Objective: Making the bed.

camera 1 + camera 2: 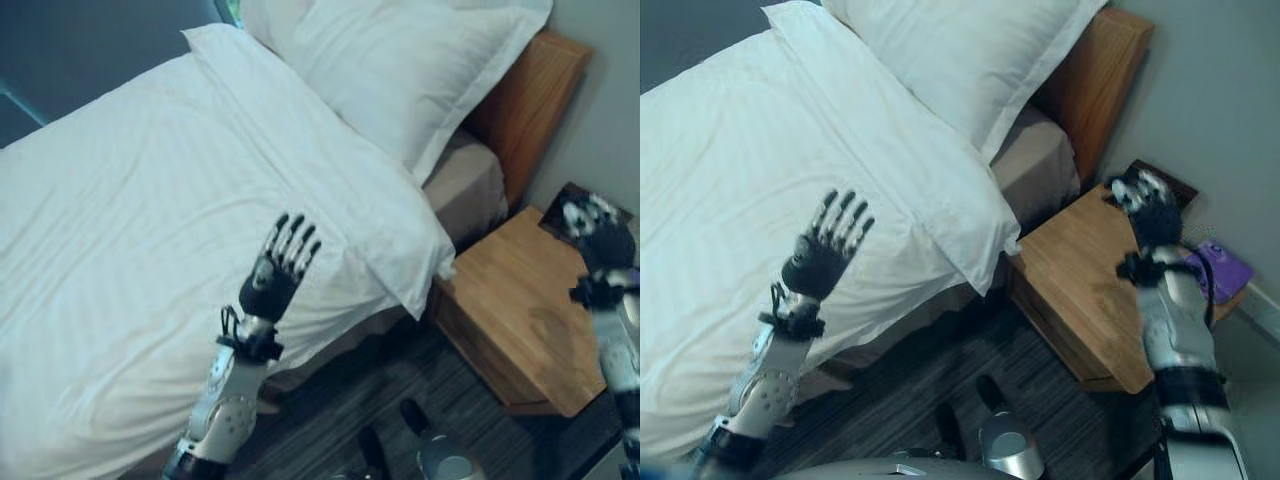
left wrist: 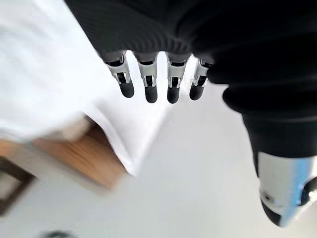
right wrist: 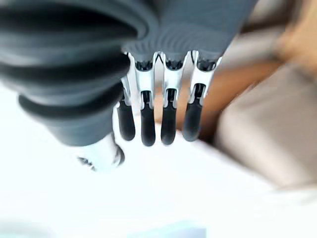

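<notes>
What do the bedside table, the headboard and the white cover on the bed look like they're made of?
The bedside table and headboard look like wood or wood veneer with a smooth satin finish: warm brown, faint grain. The white cover looks like woven cotton-type cloth with a faint stripe weave, soft folds and a creased corner; the exact fibre cannot be told.

The left hand (image 1: 280,268) is raised over the white duvet (image 1: 150,230) with straight fingers. The pillow (image 1: 400,60) leans on the wooden headboard (image 1: 530,100). The right hand (image 1: 598,235) hangs above the nightstand (image 1: 510,310).
</notes>
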{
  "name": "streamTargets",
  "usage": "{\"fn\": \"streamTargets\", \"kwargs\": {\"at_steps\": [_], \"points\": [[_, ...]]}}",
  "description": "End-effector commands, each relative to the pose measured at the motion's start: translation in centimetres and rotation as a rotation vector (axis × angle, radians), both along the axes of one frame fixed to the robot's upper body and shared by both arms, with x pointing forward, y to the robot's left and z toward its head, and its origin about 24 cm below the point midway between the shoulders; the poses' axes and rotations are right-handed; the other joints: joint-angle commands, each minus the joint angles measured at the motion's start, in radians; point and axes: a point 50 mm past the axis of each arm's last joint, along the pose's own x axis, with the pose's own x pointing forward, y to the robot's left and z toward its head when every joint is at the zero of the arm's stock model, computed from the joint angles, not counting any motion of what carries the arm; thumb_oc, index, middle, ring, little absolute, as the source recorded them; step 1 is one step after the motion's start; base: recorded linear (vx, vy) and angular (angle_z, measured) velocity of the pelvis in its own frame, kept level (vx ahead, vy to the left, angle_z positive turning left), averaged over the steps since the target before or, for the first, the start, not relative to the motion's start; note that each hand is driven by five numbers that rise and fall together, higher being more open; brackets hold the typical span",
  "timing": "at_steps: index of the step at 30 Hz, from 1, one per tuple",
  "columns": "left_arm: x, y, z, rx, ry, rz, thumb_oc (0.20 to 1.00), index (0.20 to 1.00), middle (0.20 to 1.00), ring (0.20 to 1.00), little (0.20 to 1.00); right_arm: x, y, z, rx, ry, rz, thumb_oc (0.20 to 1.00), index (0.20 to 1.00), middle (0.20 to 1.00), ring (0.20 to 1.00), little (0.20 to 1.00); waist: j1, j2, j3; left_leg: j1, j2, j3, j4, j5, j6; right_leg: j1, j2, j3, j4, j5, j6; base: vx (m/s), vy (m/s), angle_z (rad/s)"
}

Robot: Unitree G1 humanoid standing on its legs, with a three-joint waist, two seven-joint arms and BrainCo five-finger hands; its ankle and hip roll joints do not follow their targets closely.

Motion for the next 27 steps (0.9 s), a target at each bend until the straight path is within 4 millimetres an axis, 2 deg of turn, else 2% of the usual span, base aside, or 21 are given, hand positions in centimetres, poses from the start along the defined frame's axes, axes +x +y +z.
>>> {"fn": "streamTargets", "kwargs": {"at_steps": [1,2,3,4,5,6,7,9,13,14,15,18,23,27], "points": [[1.1,0.2,1.6,-0.051,-0.078,0.018,1.000,1.000,1.000,1.000,1.000,1.5,1.9,0.8,0.039,-0.027,0.052,0.200,0.200,0.200,0.200,0.200,0.052,0.000,-0.058,0.019,-0.005,-0.027,0.012,-0.011,-0.005,0.001,-0.036,-0.018,0.008,-0.028,0.037,-0.03,-0.010,0.07],[1.1,0.2,1.6,-0.057,-0.076,0.021,1.000,1.000,1.000,1.000,1.000,2.2,2.8,1.2,0.051,-0.027,0.067,0.200,0.200,0.200,0.200,0.200,0.059,0.000,-0.056,0.019,-0.005,-0.028,0.012,-0.010,-0.005,0.002,-0.036,-0.019,0.008,-0.028,0.036,-0.03,-0.019,0.09],[1.2,0.4,1.5,-0.051,-0.069,0.035,1.000,1.000,1.000,1.000,1.000,3.6,4.8,1.9,0.084,-0.023,0.111,0.200,0.200,0.200,0.200,0.200,0.082,0.005,-0.054,0.018,-0.006,-0.035,0.012,-0.007,-0.005,0.004,-0.037,-0.023,0.008,-0.028,0.031,-0.02,-0.013,0.06],[1.2,0.4,1.5,-0.051,-0.070,0.036,1.000,1.000,1.000,1.000,1.000,3.6,4.8,1.9,0.084,-0.023,0.111,0.200,0.200,0.200,0.200,0.200,0.081,0.005,-0.053,0.019,-0.006,-0.035,0.012,-0.006,-0.005,0.005,-0.037,-0.023,0.008,-0.028,0.031,0.00,0.000,0.00],[1.3,0.4,1.5,-0.042,-0.069,0.038,1.000,1.000,1.000,1.000,1.000,4.5,6.3,1.8,0.099,0.004,0.140,0.200,0.200,0.200,0.200,0.200,0.098,0.007,-0.053,0.018,-0.007,-0.038,0.012,-0.004,-0.005,0.005,-0.037,-0.026,0.008,-0.028,0.029,-0.03,-0.025,0.13],[1.5,0.5,1.8,-0.037,-0.077,0.050,1.000,1.000,1.000,1.000,1.000,5.3,8.3,2.5,0.111,0.002,0.175,0.200,0.200,0.200,0.200,0.200,0.115,0.014,-0.047,0.015,-0.008,-0.041,0.012,-0.001,-0.005,0.005,-0.037,-0.029,0.008,-0.028,0.027,-0.03,-0.025,0.12],[1.5,0.5,1.8,-0.037,-0.078,0.051,1.000,1.000,1.000,1.000,1.000,5.3,8.3,2.5,0.111,0.001,0.176,0.200,0.200,0.200,0.200,0.200,0.114,0.014,-0.045,0.015,-0.007,-0.041,0.012,-0.001,-0.005,0.005,-0.037,-0.029,0.008,-0.028,0.027,-0.03,-0.030,0.10],[1.8,0.6,2.2,-0.018,-0.097,0.059,1.000,1.000,1.000,1.000,1.000,5.8,10.9,3.1,0.121,0.002,0.230,0.200,0.200,0.200,0.200,0.200,0.132,0.021,-0.037,0.011,-0.008,-0.047,0.012,0.005,-0.006,0.005,-0.039,-0.036,0.008,-0.029,0.025,-0.03,-0.029,0.04],[2.1,0.2,2.1,-0.016,-0.092,0.051,1.000,1.000,1.000,1.000,1.000,6.1,14.3,3.5,0.103,0.012,0.307,0.200,0.200,0.200,0.200,0.200,0.147,0.030,-0.029,0.006,-0.010,-0.062,0.012,0.013,-0.009,0.010,-0.042,-0.050,0.008,-0.033,0.021,-0.01,-0.024,0.06],[2.1,0.2,2.1,-0.017,-0.092,0.052,1.000,1.000,1.000,1.000,1.000,6.1,14.3,3.5,0.103,0.012,0.308,0.200,0.200,0.200,0.200,0.200,0.146,0.030,-0.028,0.007,-0.010,-0.063,0.012,0.013,-0.009,0.011,-0.042,-0.051,0.008,-0.033,0.021,0.00,-0.022,0.05],[2.1,0.1,1.9,-0.018,-0.079,0.049,1.000,1.000,1.000,1.000,1.000,6.0,15.5,3.5,0.090,0.018,0.338,0.200,0.200,0.200,0.200,0.200,0.148,0.033,-0.022,0.006,-0.011,-0.069,0.012,0.016,-0.010,0.013,-0.042,-0.059,0.008,-0.034,0.020,-0.01,-0.023,0.08],[2.2,0.0,1.5,-0.009,-0.058,0.050,1.000,1.000,1.000,1.000,1.000,6.0,16.5,3.2,0.073,0.039,0.362,0.200,0.200,0.200,0.200,0.200,0.151,0.036,-0.014,0.002,-0.011,-0.079,0.012,0.019,-0.011,0.012,-0.041,-0.065,0.008,-0.035,0.018,-0.02,-0.024,0.12],[2.3,-0.3,1.7,-0.027,-0.064,0.048,1.000,1.000,1.000,1.000,1.000,6.6,16.6,2.7,0.066,0.081,0.336,0.200,0.200,0.200,0.200,0.200,0.166,0.060,0.008,-0.020,-0.019,-0.098,0.012,0.029,-0.010,-0.005,-0.047,-0.075,0.008,-0.034,0.017,-0.02,-0.007,0.08],[2.4,-0.4,1.3,-0.025,-0.050,0.051,1.000,1.000,1.000,1.000,1.000,7.1,15.5,3.1,0.015,0.101,0.281,0.200,0.200,0.200,0.200,0.200,0.174,0.079,0.024,-0.045,-0.024,-0.113,0.012,0.039,-0.011,-0.026,-0.051,-0.087,0.008,-0.031,0.015,-0.02,-0.012,0.06]]}}
